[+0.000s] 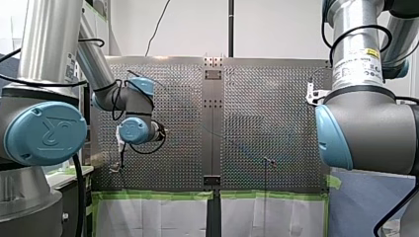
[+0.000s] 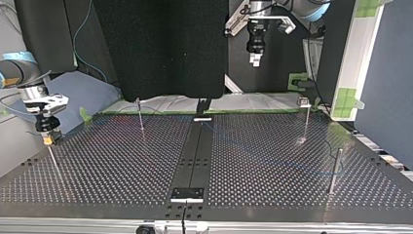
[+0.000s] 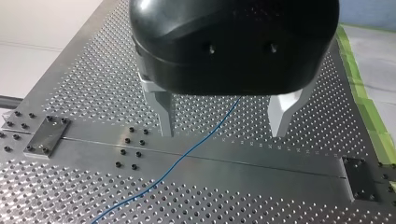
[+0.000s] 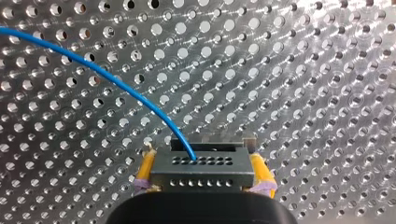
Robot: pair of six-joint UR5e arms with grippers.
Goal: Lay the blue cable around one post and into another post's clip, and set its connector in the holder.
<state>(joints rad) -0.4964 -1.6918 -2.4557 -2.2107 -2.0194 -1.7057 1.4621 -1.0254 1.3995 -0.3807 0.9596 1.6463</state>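
R end effector (image 4: 202, 154): yellow pads clamped on both sides of a dark grey connector (image 4: 203, 175), a blocky piece w/ two rows of small holes on its face. The blue cable (image 4: 116, 84) leaves the connector's upper row & curves away in one smooth arc above the perforated table (image 4: 303, 70). It's thin, single strand, no kinks in view. In the top view this end effector (image 2: 47, 141) hangs low at the view's left edge, right above a thin post (image 2: 53, 163). L end effector (image 3: 223, 134): metal fingers well apart, holding nothing. It hovers above the table, and the cable (image 3: 187, 151) lies loose on the surface below, running under the gap between the fingers & diagonally across the plain centre plate (image 3: 261, 165). In the top view the L end effector (image 2: 255, 57) sits high at the far side, well clear of the work. Three more posts stand on the table: one left of centre (image 2: 140, 114), one far right w/ a small head (image 2: 306, 119), one nearer the camera at right (image 2: 335, 170). The cable shows there only as a faint blue line over the table. Progress, as I judge it: late. Connector grasped, but I can't see it seated, nor pick out a holder. The cable already runs round the near right post & to the post left of centre, so mainly seating looks to be left to do.
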